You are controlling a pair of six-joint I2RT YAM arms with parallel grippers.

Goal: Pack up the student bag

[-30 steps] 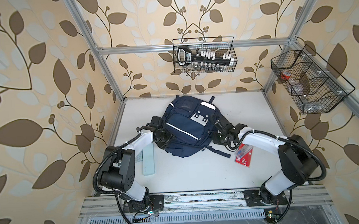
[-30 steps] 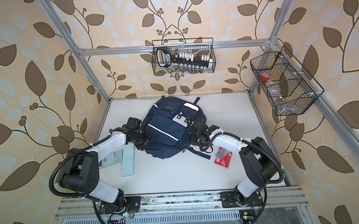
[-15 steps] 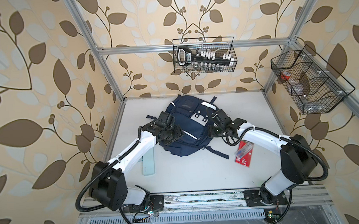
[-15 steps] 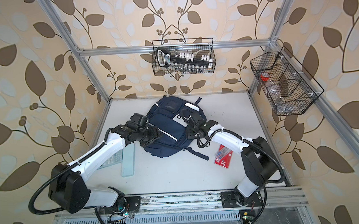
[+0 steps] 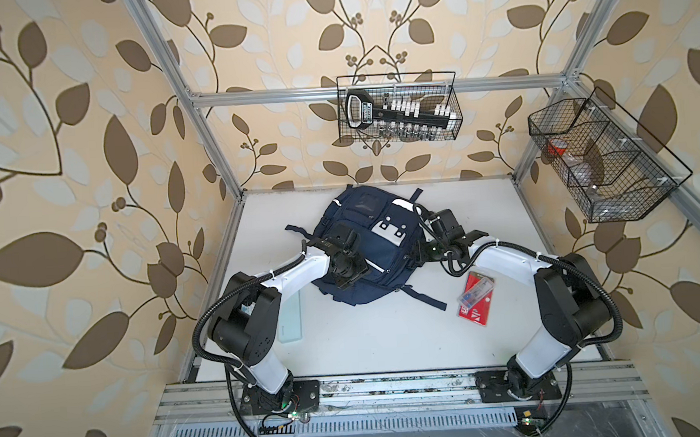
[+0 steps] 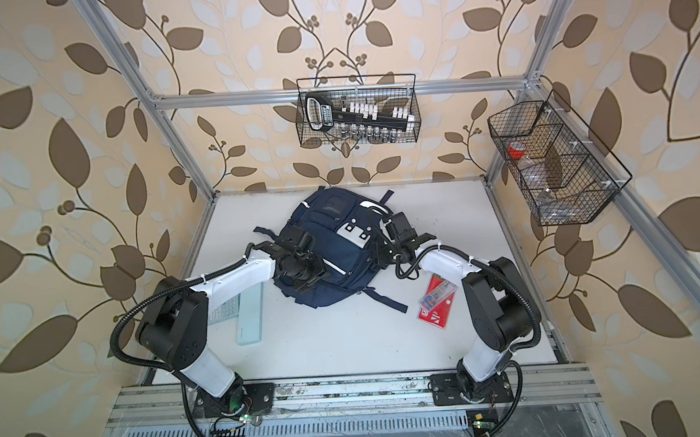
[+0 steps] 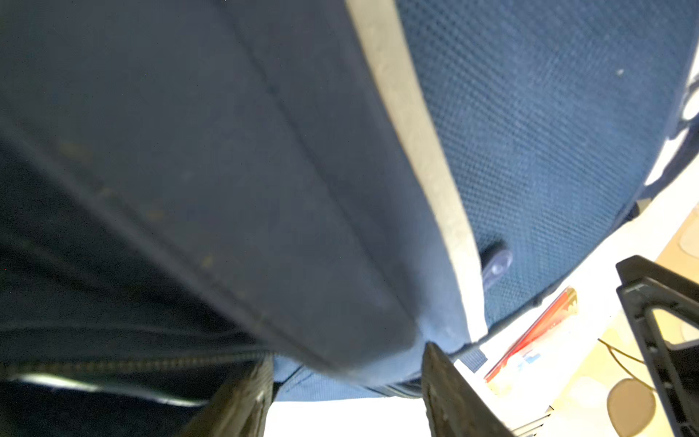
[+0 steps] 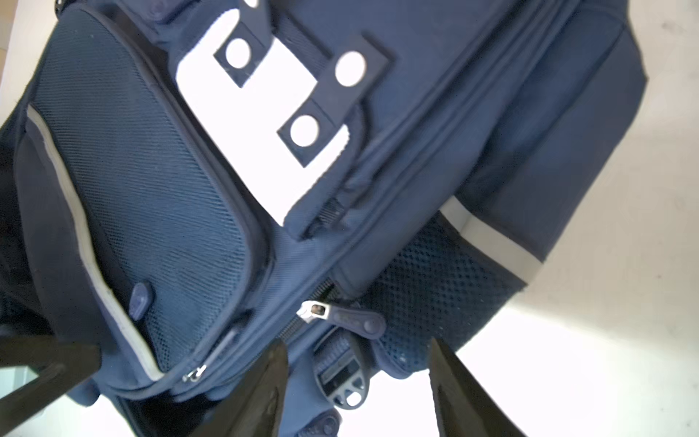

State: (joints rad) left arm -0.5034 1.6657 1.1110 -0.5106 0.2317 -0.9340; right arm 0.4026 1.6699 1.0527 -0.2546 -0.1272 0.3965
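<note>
**Both claws repositioned on the bag; nothing packed yet**

- The student bag (image 5: 392,258), a large navy-blue fabric backpack with white reflective stripes, lies flat on the white tabletop (image 5: 368,343) between the two claws. It has barely shifted in the last second.
- The left claw (image 7: 346,353) was low at the bag's edge a second ago. It is now raised over the front pocket. Fingers apart, fabric bulging just ahead of the tips, nothing pinched that I can see.
- The right claw (image 8: 357,340) has moved along the bag's side toward its top end. Fingers apart and empty, with the navy zipper pull tab (image 8: 355,319) just ahead of the tips.
- The red flat blister packet (image 5: 476,299) lies behind the right claw, beside its forearm.
- The pale green flat oblong case (image 5: 290,323) lies behind the left claw, partly under that arm. Both items are clear of the bag.

My reading: this is a regrip rather than a hold. The zips look closed, and the right claw seems lined up on the pull tab, so opening the bag is probably next. Loading hasn't begun.
</note>
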